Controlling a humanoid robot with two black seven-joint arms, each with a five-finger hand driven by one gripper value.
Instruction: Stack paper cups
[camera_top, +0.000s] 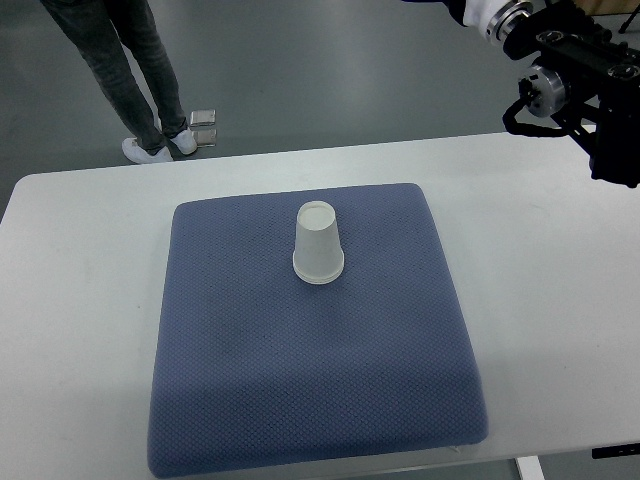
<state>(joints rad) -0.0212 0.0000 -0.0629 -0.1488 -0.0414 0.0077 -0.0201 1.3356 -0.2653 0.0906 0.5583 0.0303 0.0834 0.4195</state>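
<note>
A blue cushion (316, 335) lies on the white bench (545, 250), and a white paper cup (318, 243) stands upside down on the cushion's far middle. Beyond, at the upper right, the black right hand (570, 95) hangs above the bench's far corner, holding nothing; whether its fingers are curled I cannot tell. Farther off, a person's legs (125, 70) stand on the grey floor (350, 70).

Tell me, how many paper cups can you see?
1. One upside-down paper cup stands near the middle of the blue cushion on the white table. It could be several cups nested together; from above I cannot tell.
</note>
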